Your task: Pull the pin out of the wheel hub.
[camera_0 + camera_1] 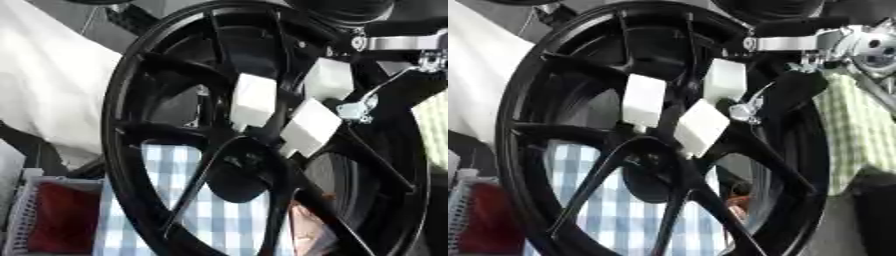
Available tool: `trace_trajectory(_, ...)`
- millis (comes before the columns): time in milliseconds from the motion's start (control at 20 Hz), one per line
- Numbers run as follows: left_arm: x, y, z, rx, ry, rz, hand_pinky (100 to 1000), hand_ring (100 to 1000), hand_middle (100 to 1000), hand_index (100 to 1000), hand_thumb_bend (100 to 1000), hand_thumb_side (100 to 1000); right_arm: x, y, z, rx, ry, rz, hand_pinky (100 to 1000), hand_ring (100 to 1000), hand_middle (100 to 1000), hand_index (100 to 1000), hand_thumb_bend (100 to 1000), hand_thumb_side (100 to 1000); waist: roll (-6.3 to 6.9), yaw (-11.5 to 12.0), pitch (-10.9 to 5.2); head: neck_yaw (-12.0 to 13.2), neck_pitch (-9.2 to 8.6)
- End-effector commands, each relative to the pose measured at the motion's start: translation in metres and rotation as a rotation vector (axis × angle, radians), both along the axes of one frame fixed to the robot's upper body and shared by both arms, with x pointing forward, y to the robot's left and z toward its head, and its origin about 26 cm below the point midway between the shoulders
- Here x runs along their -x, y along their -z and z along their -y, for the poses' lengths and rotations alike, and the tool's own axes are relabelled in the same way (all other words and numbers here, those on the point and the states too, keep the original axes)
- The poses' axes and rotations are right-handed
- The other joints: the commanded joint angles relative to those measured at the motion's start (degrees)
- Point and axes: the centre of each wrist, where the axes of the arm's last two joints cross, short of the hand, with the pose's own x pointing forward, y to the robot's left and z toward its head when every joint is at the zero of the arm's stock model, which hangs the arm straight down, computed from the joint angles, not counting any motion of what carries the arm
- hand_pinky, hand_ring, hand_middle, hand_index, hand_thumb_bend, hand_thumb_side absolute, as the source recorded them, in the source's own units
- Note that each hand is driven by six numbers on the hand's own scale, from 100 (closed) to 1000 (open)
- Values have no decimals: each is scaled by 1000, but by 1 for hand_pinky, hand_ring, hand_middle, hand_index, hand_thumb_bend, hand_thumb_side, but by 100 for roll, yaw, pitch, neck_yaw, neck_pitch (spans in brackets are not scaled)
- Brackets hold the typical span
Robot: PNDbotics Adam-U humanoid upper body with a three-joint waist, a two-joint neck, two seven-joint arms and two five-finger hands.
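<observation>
A large black spoked wheel (pixel 131 150) stands upright close in front of me and fills both views. Its round dark hub centre (pixel 236 172) sits where the spokes meet. My right arm comes in from the upper right with a silver joint (pixel 402 42). My right hand (pixel 308 127), black with white pads, lies over the spokes just above the hub centre. The pin is hidden: I cannot make it out among the hand and the spokes. My left hand shows in neither view.
Behind the wheel lies a blue-and-white checked cloth (pixel 227 220). A white basket (pixel 22 210) with something red in it stands at the lower left. White fabric (pixel 52 85) hangs at the left, a green checked cloth (pixel 855 130) at the right.
</observation>
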Motion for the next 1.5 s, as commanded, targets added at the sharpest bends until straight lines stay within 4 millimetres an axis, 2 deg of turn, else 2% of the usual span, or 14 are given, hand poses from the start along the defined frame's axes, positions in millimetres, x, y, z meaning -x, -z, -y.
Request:
trace_trajectory(50,2,-5,0,-12,-3,17,869,754,702,820,100,782,3,-10,4,-18,24,27,822,770,640,805,100,359,47,-1,-104,-6,-53)
trace_trajectory(250,2,-5,0,-10,-4,16,869,753,702,819,100,784,3,-10,3,-30,29,32,803,753,602,760,100,318,42,2,-104,-8,-53)
trace_trajectory(350,2,-5,0,-8,-5,15,870,753,702,818,100,786,3,-9,3,-38,30,37,789,735,536,694,100,303,39,6,-103,-7,-55)
trace_trajectory(450,2,-4,0,-7,-7,14,870,754,702,818,100,786,3,-9,2,-45,28,43,782,725,510,663,100,300,36,9,-104,-10,-47)
trace_trajectory(500,2,-4,0,-7,-8,14,871,753,703,817,100,796,4,-10,2,-50,26,49,771,704,472,613,100,294,36,11,-105,-11,-43)
trace_trajectory(800,3,-5,-1,-3,-9,16,871,754,704,817,100,789,5,-11,1,-73,23,69,728,640,424,507,100,224,35,15,-123,-14,-20)
trace_trajectory(1500,3,-3,-2,4,-16,6,873,753,703,817,100,789,9,-20,3,-151,-1,30,683,589,368,444,100,171,60,-20,-221,-11,29)
